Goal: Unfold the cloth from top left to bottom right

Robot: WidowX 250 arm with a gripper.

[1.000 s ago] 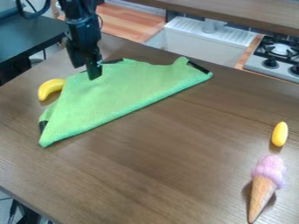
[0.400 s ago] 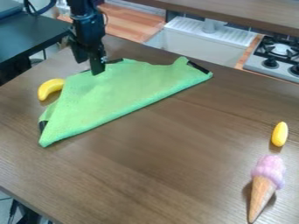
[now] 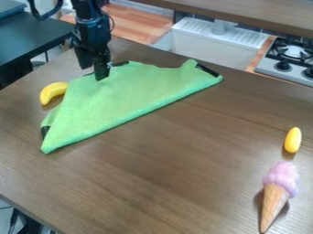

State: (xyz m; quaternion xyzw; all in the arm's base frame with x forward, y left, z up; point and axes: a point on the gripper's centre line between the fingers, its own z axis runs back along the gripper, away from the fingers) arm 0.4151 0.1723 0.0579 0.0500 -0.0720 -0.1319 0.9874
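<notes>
Gripper [image 3: 93, 72] hung R of banana [image 3: 52, 93], fingers apart. Green cloth [image 3: 119, 98] lay folded on tbl. [image 3: 165, 169], immed. R of banana. Toy cone [image 3: 276, 194] lay well apart from banana, lower R.

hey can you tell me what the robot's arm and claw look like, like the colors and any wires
The arm is black and built of chunky, angular segments. A thick dark cable loops out beside it, and a thinner dark wire curves along its other side. The claw is black too, two-fingered, with small pale marks on one side.
</notes>
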